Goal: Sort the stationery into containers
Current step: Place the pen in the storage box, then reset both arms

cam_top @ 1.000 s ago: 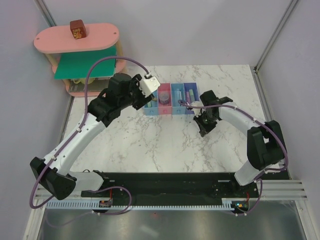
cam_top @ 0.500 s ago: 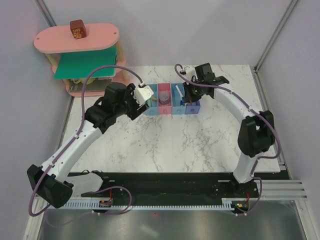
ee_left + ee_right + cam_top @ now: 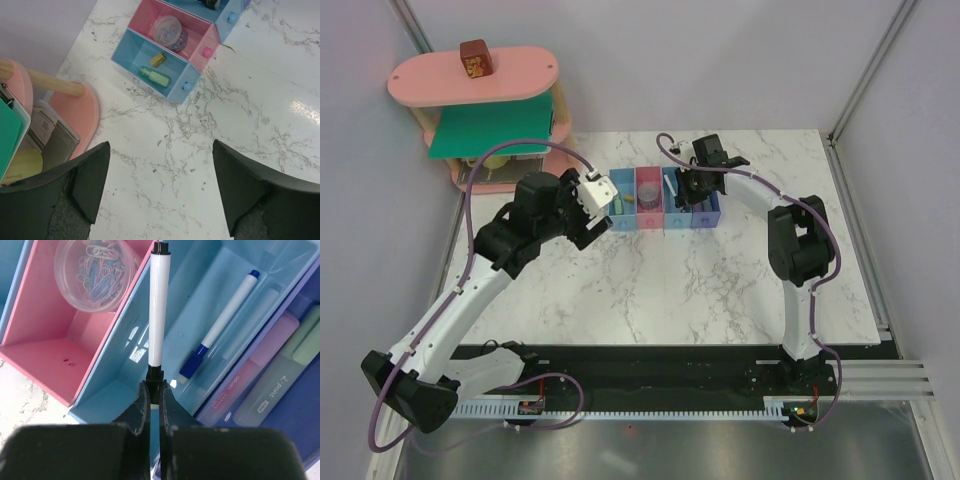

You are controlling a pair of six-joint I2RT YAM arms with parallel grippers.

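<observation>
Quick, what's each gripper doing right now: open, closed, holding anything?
Left gripper: open, holding nothing.
Right gripper: closed on a pen.

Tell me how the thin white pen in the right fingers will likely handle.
The thin white pen looks stiff and probably light. Its smooth round barrel may pivot or slip, since the right fingers pinch only one end. Released into the light blue plastic bin, it would likely roll.
</observation>
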